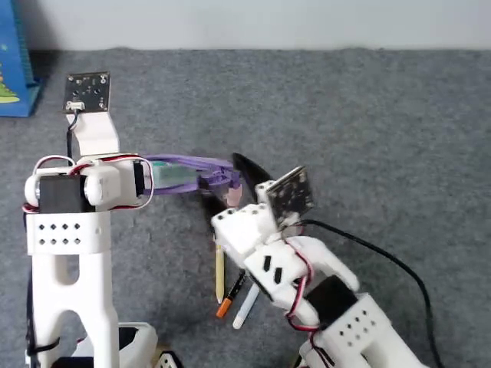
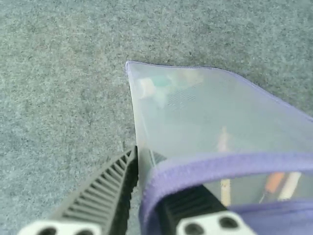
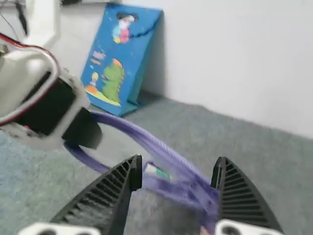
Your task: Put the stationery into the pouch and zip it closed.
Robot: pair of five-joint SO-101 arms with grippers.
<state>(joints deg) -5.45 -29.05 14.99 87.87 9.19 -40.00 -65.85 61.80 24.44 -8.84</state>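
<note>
Nearest on the grey table (image 1: 383, 115), a pencil (image 1: 220, 272), an orange pen (image 1: 232, 295) and a pale pen (image 1: 245, 305) lie loose. The left wrist view shows them through the clear pouch (image 2: 195, 112). The left claw (image 2: 144, 164) is clamped on the pouch's purple rim, and the right claw (image 3: 177, 171) gapes wide around its far end, gripping nothing. Beyond stands a blue bag (image 3: 120, 58) with a dinosaur picture, its lettering unreadable.

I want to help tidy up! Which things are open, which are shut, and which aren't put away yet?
Pouch, unzipped, held by its rim.
Left gripper, shut on the pouch.
Right gripper, open, one finger on each side of the pouch's rim.
Pencil, lying outside the pouch.
Orange pen, lying outside the pouch.
White pen, lying outside the pouch.
</note>
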